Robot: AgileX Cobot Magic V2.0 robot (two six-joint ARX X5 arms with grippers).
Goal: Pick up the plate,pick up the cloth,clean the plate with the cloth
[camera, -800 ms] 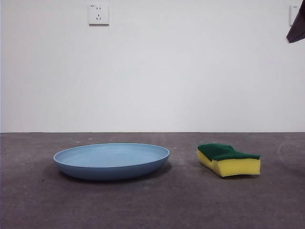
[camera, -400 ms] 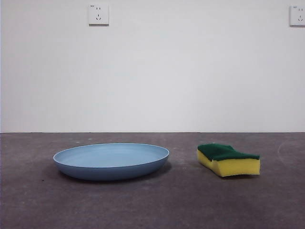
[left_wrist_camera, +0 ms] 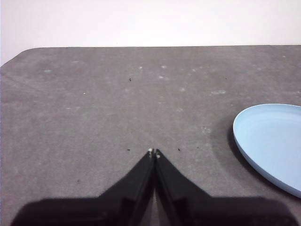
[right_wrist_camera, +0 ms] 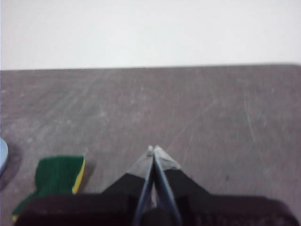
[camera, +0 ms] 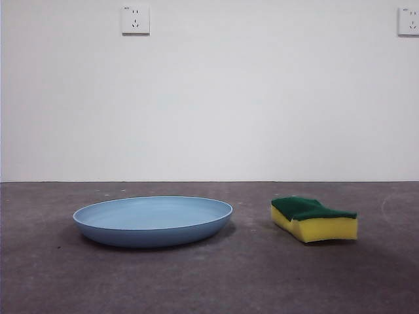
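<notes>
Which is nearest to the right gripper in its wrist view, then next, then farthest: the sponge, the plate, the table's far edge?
1. The sponge, green side up, just beside the shut right gripper.
2. The plate, only a blue sliver at the picture's edge, beyond the sponge.
3. The table's far edge, straight ahead against the white wall.

One plate (camera: 153,221), one sponge (camera: 314,219), two wall sockets (camera: 135,19), two hands (left_wrist_camera: 154,152).

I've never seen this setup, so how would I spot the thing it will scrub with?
Look at the dark grey table below the white wall. Beside the wide blue plate lies the sponge, apart from it. It is the only small block: yellow foam under a dark green top.
</notes>
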